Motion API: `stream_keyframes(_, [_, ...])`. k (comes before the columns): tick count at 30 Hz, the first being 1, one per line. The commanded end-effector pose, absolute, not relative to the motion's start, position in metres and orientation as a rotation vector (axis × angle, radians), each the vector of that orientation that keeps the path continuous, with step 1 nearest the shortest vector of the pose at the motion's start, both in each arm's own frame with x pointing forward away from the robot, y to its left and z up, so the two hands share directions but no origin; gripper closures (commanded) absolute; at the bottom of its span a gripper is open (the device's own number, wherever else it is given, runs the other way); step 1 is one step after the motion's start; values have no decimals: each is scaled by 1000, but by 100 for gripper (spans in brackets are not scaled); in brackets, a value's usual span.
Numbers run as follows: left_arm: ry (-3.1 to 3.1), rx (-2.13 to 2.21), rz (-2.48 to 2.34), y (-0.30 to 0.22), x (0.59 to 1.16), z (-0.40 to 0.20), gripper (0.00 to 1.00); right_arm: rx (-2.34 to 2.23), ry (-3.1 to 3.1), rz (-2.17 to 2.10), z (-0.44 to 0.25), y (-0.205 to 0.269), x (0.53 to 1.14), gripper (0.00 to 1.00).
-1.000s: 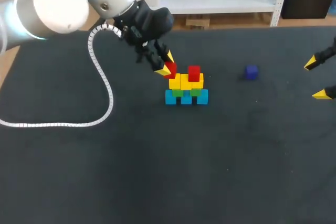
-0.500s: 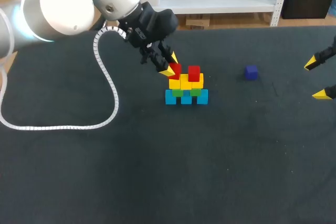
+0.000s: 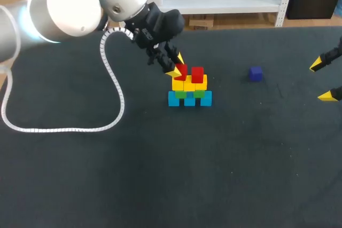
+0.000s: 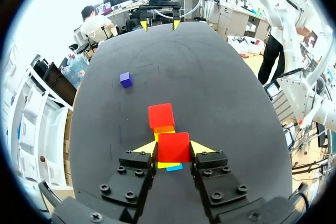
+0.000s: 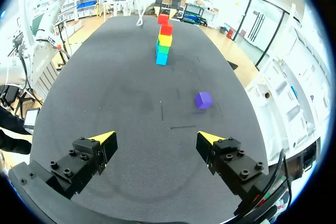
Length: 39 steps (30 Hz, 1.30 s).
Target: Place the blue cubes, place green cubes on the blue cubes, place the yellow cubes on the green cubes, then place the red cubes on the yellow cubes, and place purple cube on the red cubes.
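Left gripper (image 3: 177,65) clenched on a red cube (image 4: 173,146) over the left end of the cube stack (image 3: 189,99), mid-table toward the far edge. Second red cube (image 3: 197,74) tops the stack. Purple cube (image 3: 256,73) alone to the right. Right gripper (image 5: 156,137) released, at the right edge.

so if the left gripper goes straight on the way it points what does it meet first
Probably the yellow cubes under it: the left gripper, jaws shut on a red cube, points down at them beside the other red cube. How near is unclear.
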<state>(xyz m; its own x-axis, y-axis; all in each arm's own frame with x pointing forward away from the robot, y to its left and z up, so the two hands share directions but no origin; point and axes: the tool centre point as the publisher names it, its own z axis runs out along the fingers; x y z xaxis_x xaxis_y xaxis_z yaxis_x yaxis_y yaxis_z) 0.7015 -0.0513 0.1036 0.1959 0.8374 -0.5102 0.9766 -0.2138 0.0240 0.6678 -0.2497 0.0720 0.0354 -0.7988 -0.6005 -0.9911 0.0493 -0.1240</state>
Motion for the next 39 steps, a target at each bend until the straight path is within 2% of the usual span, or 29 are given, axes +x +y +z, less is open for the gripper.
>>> stream_keyframes(1, [1710,2138,-568,-54,706,102,100,-1794,1807,478,72,-250,668,0])
stream_keyframes(39, [1813,2042,-600,-58,704,94,100,-1794,1807,478,72,-250,668,0])
